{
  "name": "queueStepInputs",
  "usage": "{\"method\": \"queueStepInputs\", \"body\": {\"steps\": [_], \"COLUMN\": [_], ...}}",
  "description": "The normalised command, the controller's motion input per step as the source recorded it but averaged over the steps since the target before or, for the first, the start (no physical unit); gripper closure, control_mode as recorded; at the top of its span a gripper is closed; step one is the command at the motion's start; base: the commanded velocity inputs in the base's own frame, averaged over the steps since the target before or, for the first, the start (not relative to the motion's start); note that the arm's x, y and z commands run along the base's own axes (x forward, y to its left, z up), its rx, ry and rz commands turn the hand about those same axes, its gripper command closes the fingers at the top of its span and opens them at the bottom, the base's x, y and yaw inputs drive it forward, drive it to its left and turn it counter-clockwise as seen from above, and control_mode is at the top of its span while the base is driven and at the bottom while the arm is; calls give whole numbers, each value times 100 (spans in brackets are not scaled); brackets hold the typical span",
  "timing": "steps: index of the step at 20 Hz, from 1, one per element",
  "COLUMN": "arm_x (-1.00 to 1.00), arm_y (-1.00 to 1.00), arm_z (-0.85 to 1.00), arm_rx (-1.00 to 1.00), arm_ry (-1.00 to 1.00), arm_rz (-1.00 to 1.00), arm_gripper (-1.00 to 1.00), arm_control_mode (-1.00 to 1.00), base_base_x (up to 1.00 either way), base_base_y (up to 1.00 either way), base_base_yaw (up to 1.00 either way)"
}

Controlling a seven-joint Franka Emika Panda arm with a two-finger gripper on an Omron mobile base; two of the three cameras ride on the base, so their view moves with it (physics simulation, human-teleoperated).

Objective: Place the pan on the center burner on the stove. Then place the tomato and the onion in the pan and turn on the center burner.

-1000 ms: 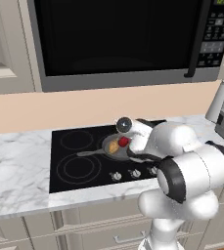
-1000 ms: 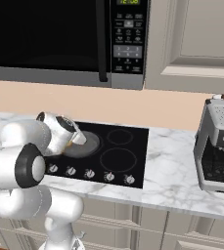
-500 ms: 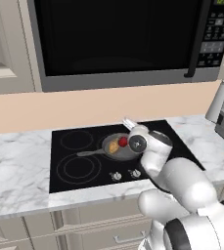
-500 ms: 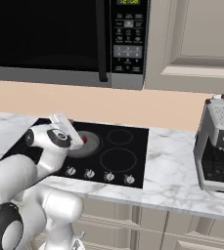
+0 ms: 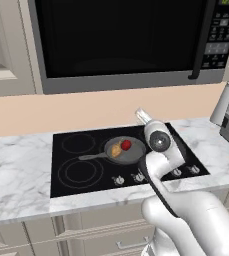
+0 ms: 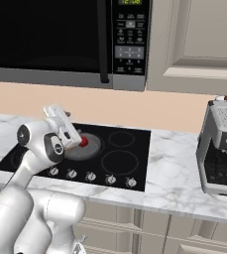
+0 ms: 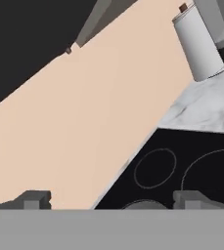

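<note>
The dark grey pan (image 5: 128, 152) sits on the black stove (image 5: 76, 150), over the center burner, its thin handle (image 5: 88, 157) pointing left. Inside the pan lie the golden-brown onion (image 5: 116, 150) and, just right of it, the red tomato (image 5: 126, 145). From the right base view the tomato (image 6: 84, 142) peeks out beside my wrist, in the pan (image 6: 90, 147). My gripper (image 5: 141, 114) (image 6: 56, 112) is raised above and behind the pan's right rim, pointing at the back wall. In the hand view the gripper (image 7: 112, 200) is open with nothing between its fingertips (image 7: 33, 199).
Silver knobs (image 5: 119, 180) (image 6: 90, 176) line the stove's front edge. A black microwave (image 5: 121, 40) hangs overhead. On the right counter stand a grey canister (image 5: 221, 102) (image 7: 196, 46) and a coffee machine (image 6: 224, 149). A small back burner ring (image 7: 155, 167) lies under the hand.
The hand has lifted away from above the pan and tipped up toward the back wall as the arm swung round. Tomato and onion stay in the pan; jaws remain open.
</note>
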Motion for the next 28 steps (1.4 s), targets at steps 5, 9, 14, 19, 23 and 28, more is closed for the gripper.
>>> {"method": "queueStepInputs", "body": {"steps": [5,9,14,19,23,28], "arm_x": [-41,-50,-60,-57,-38,-4], "arm_y": [0,-2,-20,-39,-29,-15], "arm_z": [37,11,2,0,-1,-1], "arm_rx": [6,1,4,6,4,4], "arm_ry": [14,16,1,0,0,3], "arm_rz": [0,0,1,9,8,12], "arm_gripper": [-100,-100,-100,-100,-100,-100], "arm_control_mode": [-100,-100,-100,-100,-100,-100], "base_base_x": [0,0,0,0,0,0], "base_base_y": [0,0,0,0,0,0], "base_base_yaw": [0,0,0,0,0,0]}}
